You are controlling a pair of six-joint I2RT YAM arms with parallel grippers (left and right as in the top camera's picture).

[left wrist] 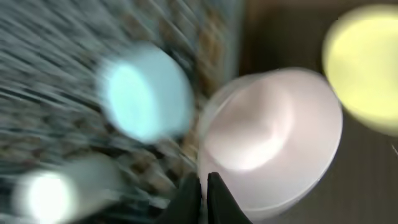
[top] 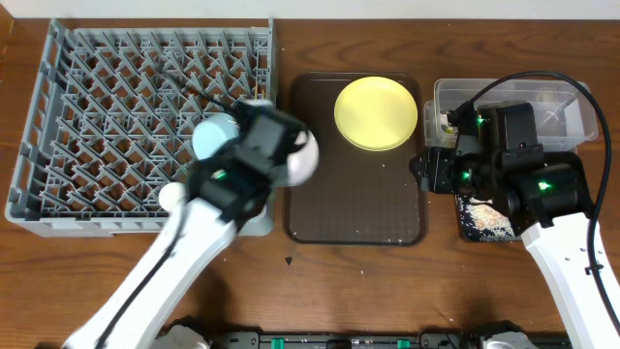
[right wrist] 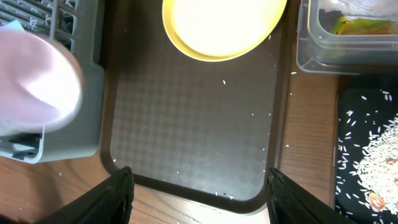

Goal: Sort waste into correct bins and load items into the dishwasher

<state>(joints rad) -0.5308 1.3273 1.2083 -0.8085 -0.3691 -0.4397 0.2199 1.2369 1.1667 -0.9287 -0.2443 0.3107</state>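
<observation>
My left gripper (top: 284, 155) is shut on the rim of the white bowl (top: 306, 161) and holds it over the right edge of the grey dish rack (top: 97, 116). The left wrist view is blurred; it shows the shut fingers (left wrist: 204, 193) on the bowl (left wrist: 273, 137). The light-blue bowl (top: 215, 136) and the small white cup (top: 172, 194) sit in the rack. The yellow plate (top: 376, 113) lies on the brown tray (top: 354, 208). My right gripper (right wrist: 199, 199) is open and empty over the middle of the tray's right edge. I cannot make out the chopsticks.
The clear tub (top: 572, 102) at the right holds the green-and-orange sachet (right wrist: 360, 25) and a white wrapper (right wrist: 367, 6). The black tray (right wrist: 354, 118) in front of it holds rice crumbs (right wrist: 379, 146). A few grains lie scattered on the brown tray.
</observation>
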